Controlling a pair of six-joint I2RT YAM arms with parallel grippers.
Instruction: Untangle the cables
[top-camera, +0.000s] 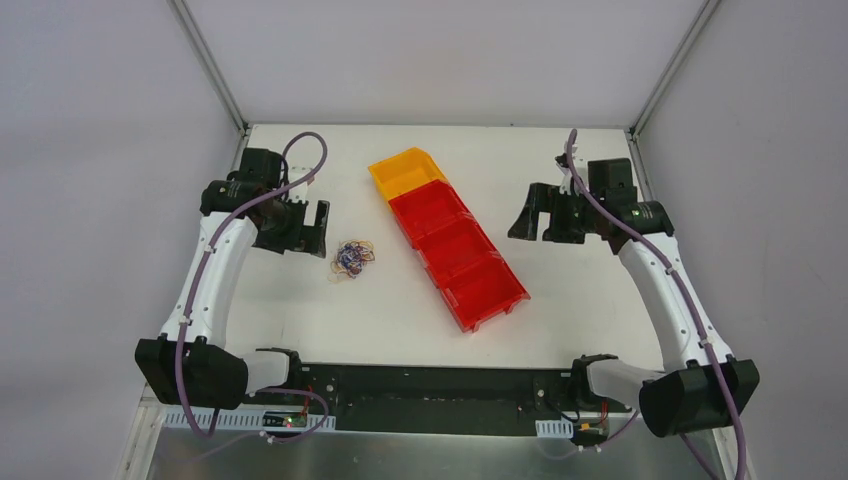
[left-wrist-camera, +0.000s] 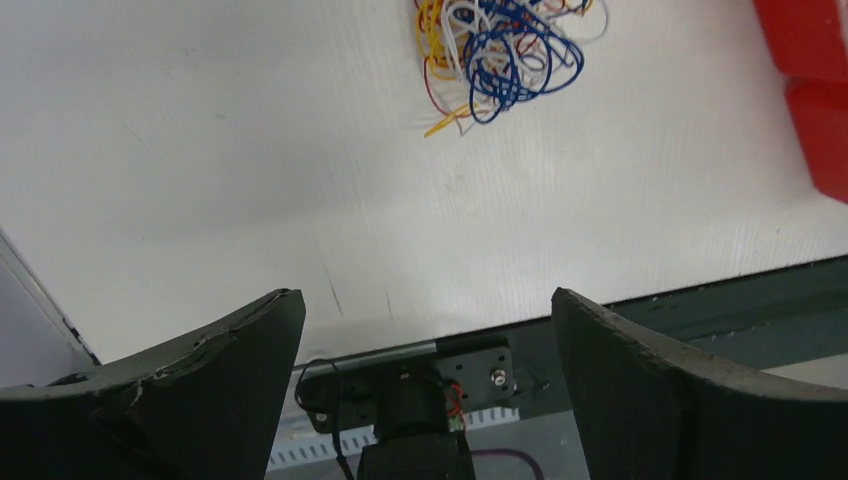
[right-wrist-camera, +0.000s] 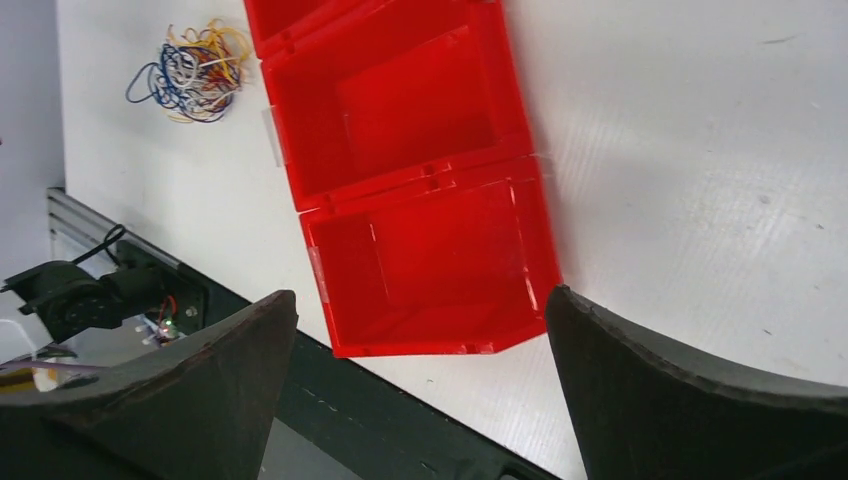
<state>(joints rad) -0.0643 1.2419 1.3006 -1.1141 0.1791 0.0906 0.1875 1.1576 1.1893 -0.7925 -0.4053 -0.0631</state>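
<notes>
The cables (top-camera: 352, 258) lie in one small clump of thin curly wires, orange-yellow, dark blue, red and white, on the white table left of the bins. The clump also shows in the left wrist view (left-wrist-camera: 500, 50) and the right wrist view (right-wrist-camera: 192, 72). My left gripper (top-camera: 318, 228) hangs just left of the clump, raised above the table, jaws wide open and empty (left-wrist-camera: 428, 330). My right gripper (top-camera: 526, 212) is raised at the right of the bins, jaws wide open and empty (right-wrist-camera: 420, 330).
A diagonal row of open bins crosses the table's middle: one yellow bin (top-camera: 405, 172) at the far end, then three red bins (top-camera: 455, 250), all empty as far as they show. A black rail (top-camera: 430, 385) runs along the near edge.
</notes>
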